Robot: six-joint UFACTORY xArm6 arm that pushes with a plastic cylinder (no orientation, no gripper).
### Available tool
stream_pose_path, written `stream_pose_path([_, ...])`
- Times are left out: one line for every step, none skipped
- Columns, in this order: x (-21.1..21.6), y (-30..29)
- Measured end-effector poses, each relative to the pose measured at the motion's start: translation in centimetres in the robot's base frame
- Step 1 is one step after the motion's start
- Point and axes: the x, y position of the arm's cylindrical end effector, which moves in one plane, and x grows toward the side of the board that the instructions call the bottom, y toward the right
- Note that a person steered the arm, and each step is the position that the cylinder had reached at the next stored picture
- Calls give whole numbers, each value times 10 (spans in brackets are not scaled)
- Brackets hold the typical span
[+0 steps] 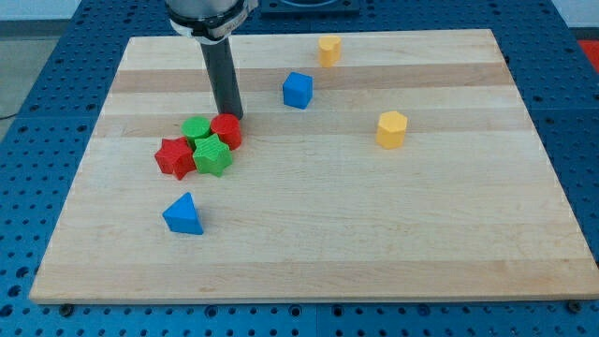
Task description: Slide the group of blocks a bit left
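A tight group of blocks sits left of the board's middle: a red cylinder (227, 131), a green cylinder (196, 129), a green star (212, 155) and a red star (174, 156). My tip (230, 115) stands just above the red cylinder, at the group's upper right corner, touching or nearly touching it. The dark rod rises from there to the view's top.
A blue triangle (183, 214) lies below the group. A blue cube (298, 90) lies right of my tip. A yellow block (328, 50) sits near the top edge and a yellow hexagonal block (392, 129) at the right. The wooden board (421, 243) rests on a blue table.
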Motion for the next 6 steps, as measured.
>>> stream_pose_path([-10, 14])
stream_pose_path([-8, 41])
stream_pose_path([6, 39])
stream_pose_path([21, 37])
stream_pose_path([21, 37])
stream_pose_path([21, 28])
